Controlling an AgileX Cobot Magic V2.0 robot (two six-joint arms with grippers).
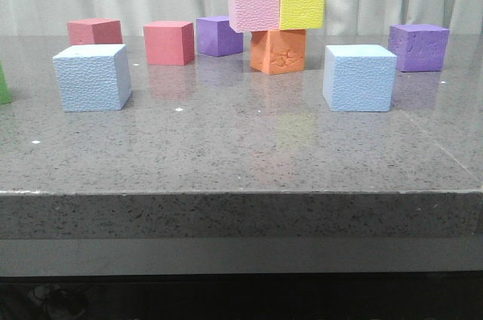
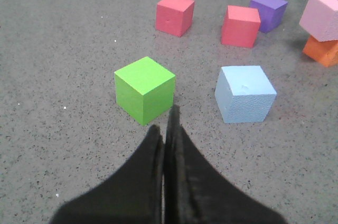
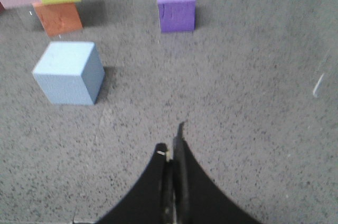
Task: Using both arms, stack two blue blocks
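Both grippers are pressed closed and empty: the left gripper (image 2: 165,129) hangs near a green cube (image 2: 144,89), the right gripper (image 3: 172,150) over bare table (image 1: 241,154). The two blue blocks (image 1: 93,77) (image 1: 359,77) sit well apart. They look like light, squashy foam; grip opposite flat sides, gently.

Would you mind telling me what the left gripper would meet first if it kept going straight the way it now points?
Most likely the green cube: the shut left gripper aims at that cube's near right edge. The light blue block sits off to the side, though depth is hard to judge.
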